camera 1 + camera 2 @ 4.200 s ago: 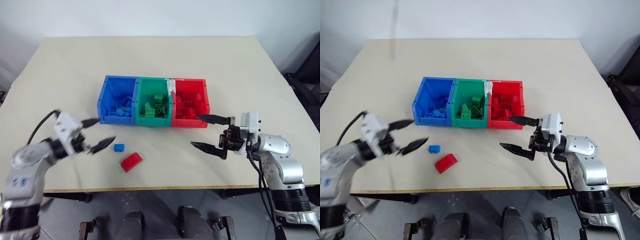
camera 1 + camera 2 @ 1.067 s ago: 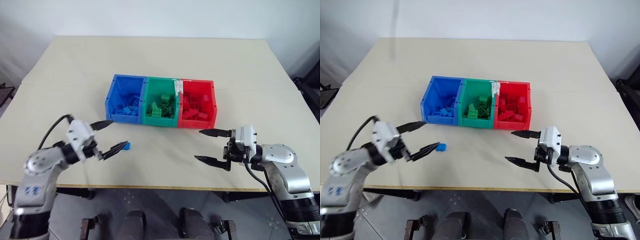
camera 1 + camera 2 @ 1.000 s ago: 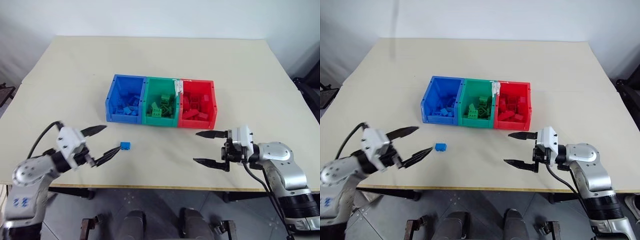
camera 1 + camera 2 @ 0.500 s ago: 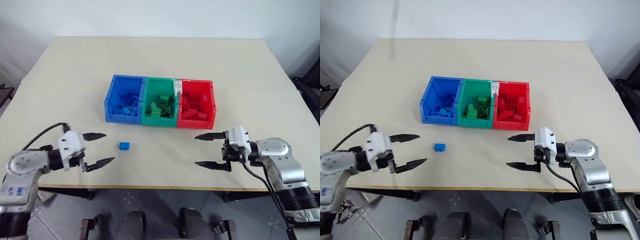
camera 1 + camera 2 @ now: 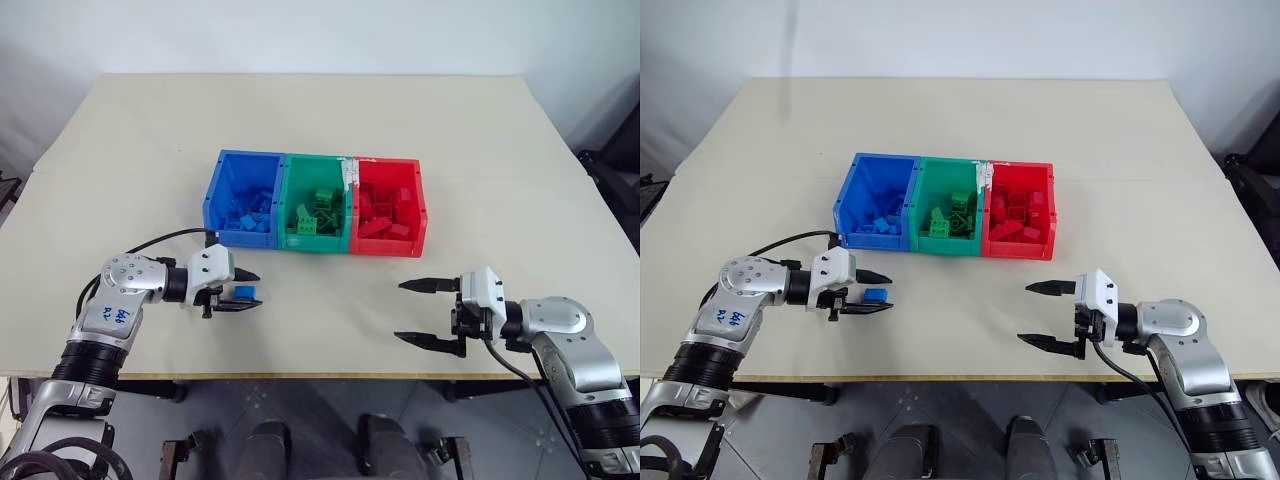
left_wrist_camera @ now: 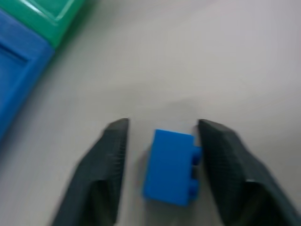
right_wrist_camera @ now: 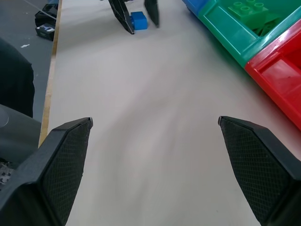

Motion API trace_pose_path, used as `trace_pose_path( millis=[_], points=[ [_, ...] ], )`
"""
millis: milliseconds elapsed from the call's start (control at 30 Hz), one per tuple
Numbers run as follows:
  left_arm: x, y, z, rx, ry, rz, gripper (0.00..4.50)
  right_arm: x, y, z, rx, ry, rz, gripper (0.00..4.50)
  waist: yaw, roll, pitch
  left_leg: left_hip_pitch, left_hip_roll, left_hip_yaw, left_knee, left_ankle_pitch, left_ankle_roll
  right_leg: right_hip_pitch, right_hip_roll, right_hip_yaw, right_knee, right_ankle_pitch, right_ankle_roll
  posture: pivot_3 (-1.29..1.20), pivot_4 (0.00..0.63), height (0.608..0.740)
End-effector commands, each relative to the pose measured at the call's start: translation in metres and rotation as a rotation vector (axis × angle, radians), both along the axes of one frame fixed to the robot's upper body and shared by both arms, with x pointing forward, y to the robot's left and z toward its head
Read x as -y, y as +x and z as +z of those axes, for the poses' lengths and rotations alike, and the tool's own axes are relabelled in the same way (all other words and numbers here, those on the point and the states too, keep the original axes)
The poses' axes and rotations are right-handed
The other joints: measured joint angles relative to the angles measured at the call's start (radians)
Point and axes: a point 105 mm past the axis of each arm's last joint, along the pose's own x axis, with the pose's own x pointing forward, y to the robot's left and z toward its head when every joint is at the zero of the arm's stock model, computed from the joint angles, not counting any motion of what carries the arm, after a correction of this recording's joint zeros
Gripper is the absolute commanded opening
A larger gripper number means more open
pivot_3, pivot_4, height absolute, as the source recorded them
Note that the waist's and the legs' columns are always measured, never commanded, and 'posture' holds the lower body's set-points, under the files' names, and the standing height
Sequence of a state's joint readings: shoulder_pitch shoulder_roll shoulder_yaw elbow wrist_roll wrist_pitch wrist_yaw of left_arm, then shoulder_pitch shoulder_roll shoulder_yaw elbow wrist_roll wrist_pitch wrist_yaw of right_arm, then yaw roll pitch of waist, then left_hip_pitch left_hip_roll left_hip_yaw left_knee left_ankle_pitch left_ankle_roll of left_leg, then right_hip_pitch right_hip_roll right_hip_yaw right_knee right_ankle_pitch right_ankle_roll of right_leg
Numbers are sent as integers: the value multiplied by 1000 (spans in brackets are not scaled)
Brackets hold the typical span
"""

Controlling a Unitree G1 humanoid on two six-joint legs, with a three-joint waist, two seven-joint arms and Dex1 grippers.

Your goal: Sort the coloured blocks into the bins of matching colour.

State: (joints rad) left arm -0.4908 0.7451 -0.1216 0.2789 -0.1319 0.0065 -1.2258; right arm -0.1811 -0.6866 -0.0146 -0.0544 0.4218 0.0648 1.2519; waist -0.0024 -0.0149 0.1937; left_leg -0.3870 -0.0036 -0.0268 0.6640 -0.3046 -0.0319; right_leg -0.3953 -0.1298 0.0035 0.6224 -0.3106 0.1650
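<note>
Blue block (image 6: 170, 165) between left tool (image 5: 241, 291) fingers | right tool (image 5: 428, 313) spread, level

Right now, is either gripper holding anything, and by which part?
The left gripper brackets the blue block across its short sides, one finger touching, not clamped. The right gripper is open, empty.

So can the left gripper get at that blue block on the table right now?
Probably yes: the left gripper already has its fingers on either side of the blue block, and nothing lies between them.
</note>
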Motion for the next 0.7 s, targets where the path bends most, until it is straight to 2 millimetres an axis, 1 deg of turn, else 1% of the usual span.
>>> trace_pose_path(
  millis=[33,167,233,333,400,433,467,533,600,700],
  points=[
    [-11,-5,-6,-40,68,4,963,6,-4,12,45,11,-13,4500,-1,0,0,0,0,0,0,0,0,0,0,0,0,0,0,0,150,740],
    [-10,-1,-1,-6,53,14,922,8,-6,11,42,5,-28,4500,-1,0,0,0,0,0,0,0,0,0,0,0,0,0,0,0,150,740],
    [-3,2,8,33,-9,14,922,9,-5,12,52,20,-45,4500,0,0,0,0,0,0,0,0,0,0,0,0,0,0,0,0,150,740],
    [17,9,44,119,-252,18,922,9,-3,25,78,133,-105,4500,4,0,0,0,0,0,0,0,0,0,0,0,0,0,0,0,150,740],
    [25,10,66,154,-379,29,922,9,-1,36,111,208,-148,4500,6,0,0,-2,0,-2,2,0,0,0,0,0,1,0,0,0,150,740],
    [26,14,77,172,-434,58,922,9,1,42,130,245,-174,4500,6,0,0,-2,0,-2,2,0,0,0,0,0,1,0,0,0,150,740],
    [26,19,86,194,-473,95,922,11,2,48,152,277,-202,4500,6,0,0,-2,0,-2,2,0,0,0,0,0,1,0,0,0,150,740],
    [17,45,111,287,-544,275,922,13,6,59,201,336,-264,4500,7,0,0,-2,0,-2,3,0,0,0,0,0,1,0,0,0,150,740],
    [9,64,128,353,-586,400,922,12,7,65,223,360,-298,4500,7,0,0,-2,-1,-3,3,1,-1,0,0,-1,2,0,1,0,150,740],
    [8,79,147,384,-668,451,922,7,5,67,220,362,-302,4500,7,0,0,-1,-1,-2,2,1,-1,0,0,0,2,0,1,0,150,740]
  ],
)
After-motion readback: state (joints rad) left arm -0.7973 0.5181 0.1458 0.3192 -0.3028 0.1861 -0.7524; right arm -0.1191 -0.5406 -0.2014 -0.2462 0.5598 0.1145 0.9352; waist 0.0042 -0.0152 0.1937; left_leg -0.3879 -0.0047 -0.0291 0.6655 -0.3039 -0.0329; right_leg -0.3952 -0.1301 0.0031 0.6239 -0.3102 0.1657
